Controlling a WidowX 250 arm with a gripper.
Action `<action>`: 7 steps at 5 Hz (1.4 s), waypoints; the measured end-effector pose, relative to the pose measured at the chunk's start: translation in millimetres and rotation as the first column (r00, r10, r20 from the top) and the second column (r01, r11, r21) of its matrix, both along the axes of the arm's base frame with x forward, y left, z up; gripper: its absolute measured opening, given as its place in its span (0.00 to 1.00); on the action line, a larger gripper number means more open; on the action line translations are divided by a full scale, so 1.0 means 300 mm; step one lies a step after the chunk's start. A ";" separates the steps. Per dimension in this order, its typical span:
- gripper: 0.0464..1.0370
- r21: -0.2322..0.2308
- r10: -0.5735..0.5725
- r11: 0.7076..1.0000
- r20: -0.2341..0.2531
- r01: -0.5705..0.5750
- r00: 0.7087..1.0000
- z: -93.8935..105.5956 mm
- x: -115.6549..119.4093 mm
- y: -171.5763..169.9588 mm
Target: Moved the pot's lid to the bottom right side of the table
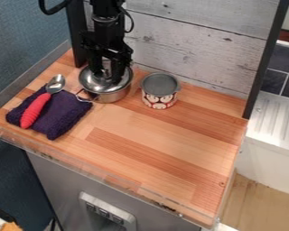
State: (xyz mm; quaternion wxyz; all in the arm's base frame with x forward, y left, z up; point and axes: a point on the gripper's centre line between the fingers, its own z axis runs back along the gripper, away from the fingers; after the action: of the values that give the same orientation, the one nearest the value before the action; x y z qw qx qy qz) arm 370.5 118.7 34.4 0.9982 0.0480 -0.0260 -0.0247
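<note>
Nearest, at the bottom of the frame: grey cabinet front [53, 180] with a light switch panel [108, 212] set in it; pale wood surface [255, 198] at lower right, beside and below the worktop level; clear edge strip [92, 168] along the near side of the wooden tabletop [153, 144]; dark purple knitted cloth [65, 117] on the tabletop, left side of the frame; red-handled spoon [35, 109] lying across the cloth, handle toward lower left, metal bowl end toward upper right.

Farther up: steel pot [115, 96] standing upright at upper left of centre, near the cloth, wire handle toward it; shiny metal lid [94, 83] at the pot's mouth, well apart from the lower right of the tabletop; black gripper [108, 72] hanging down right over the lid; cannot tell if open or closed, nor if clamped on the lid; patterned canister [160, 101] with grey top just right of the pot, standing apart from it.

Farthest: whitewashed plank backboard [189, 40] between two black uprights; blue wall [26, 31] at upper left; white ribbed drainboard [277, 119] and dark tiles [282, 81] at right edge.
</note>
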 end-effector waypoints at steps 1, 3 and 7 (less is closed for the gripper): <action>0.36 -0.001 0.004 1.000 0.002 -0.004 1.000 0.002 -0.001 0.003; 0.24 0.005 0.017 1.000 -0.017 -0.016 1.000 0.011 -0.019 0.002; 0.24 -0.055 -0.324 0.944 0.051 0.326 0.945 0.152 -0.197 -0.535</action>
State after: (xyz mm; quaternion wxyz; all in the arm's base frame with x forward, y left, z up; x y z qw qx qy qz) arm 311.4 -41.7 80.0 0.9807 0.0121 -0.0548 -0.1871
